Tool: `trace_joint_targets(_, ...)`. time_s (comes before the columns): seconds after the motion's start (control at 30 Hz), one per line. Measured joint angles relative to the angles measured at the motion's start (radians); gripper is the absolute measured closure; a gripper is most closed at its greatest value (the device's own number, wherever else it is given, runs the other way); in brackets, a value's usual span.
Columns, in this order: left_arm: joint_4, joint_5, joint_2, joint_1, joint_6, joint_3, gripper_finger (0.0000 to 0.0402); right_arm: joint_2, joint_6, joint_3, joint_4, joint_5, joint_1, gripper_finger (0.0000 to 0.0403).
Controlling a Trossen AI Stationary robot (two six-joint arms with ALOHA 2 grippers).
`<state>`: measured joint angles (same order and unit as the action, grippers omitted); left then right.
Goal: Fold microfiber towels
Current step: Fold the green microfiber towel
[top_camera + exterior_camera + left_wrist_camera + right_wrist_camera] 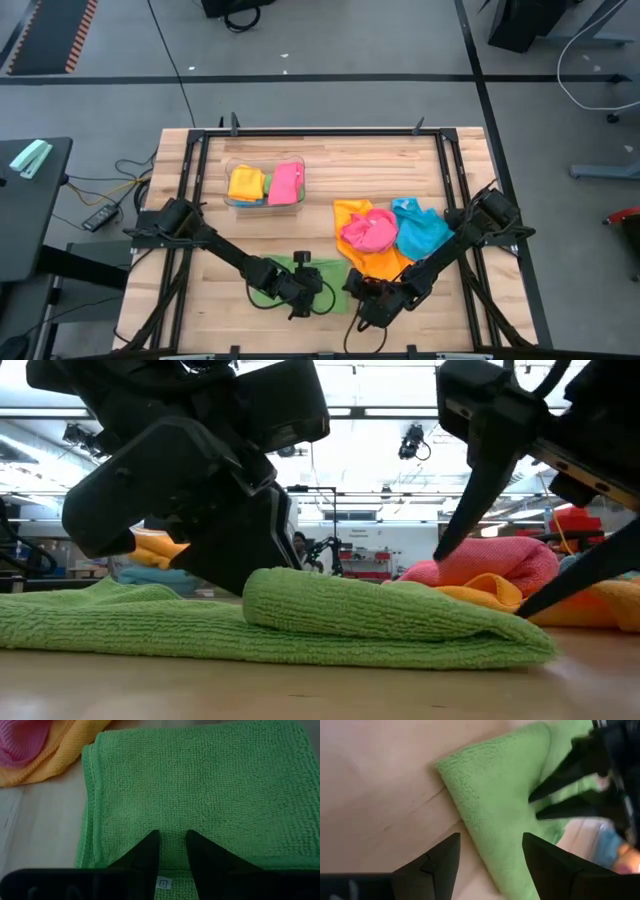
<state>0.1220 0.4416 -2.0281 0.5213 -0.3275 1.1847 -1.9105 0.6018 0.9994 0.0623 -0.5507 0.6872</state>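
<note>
Low view: green towel [300,622] is lying folded on the table [320,690].
Left wrist: left gripper [172,851] is pressing the towel, fingers narrow, pinching nothing.
Right wrist: right gripper [490,862] is hovering wide over the towel's corner.
High view: fold still under way; next, probably the right gripper closing on the towel's edge.

green towel [200,785]: nubby matt microfiber | table [380,785]: smooth pale wood | fingers [145,857]: matt, probably plastic

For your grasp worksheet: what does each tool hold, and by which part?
Left tool is part open at the green towel, holding nothing. Right tool stands open, holding nothing.
</note>
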Motion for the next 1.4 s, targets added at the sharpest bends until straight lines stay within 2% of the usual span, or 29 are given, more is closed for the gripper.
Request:
trace_joint_targets(0.37,0.009,-0.001,0.001,0.000,-0.027,0.000,0.0294,-0.072,0.302,0.003,-0.139,0.024,-0.052,0.0180)
trace_joint_targets(0.47,0.009,-0.001,0.001,0.000,-0.027,0.000,0.0294,-0.073,0.347,0.014,-0.143,0.079,-0.073,0.0181)
trace_joint_targets(0.63,0.009,-0.001,0.001,0.000,-0.028,0.000,0.0294,-0.075,0.349,0.016,-0.152,0.132,-0.101,0.0218)
trace_joint_targets(0.73,0.009,-0.001,0.001,0.000,-0.028,0.000,0.0294,-0.076,0.336,0.016,-0.160,0.177,-0.111,0.0257)
trace_joint_targets(0.97,0.010,-0.001,0.001,0.000,-0.035,0.000,0.0294,-0.079,0.224,0.014,-0.160,0.197,-0.111,0.0350)
trace_joint_targets(1.2,0.007,-0.001,0.001,0.010,-0.049,0.000,0.0294,-0.079,0.197,0.014,-0.163,0.191,-0.088,0.0362)
trace_joint_targets(1.4,-0.072,0.000,0.000,0.037,-0.002,-0.001,0.0294,-0.026,0.145,0.021,-0.096,0.192,-0.059,0.0362)
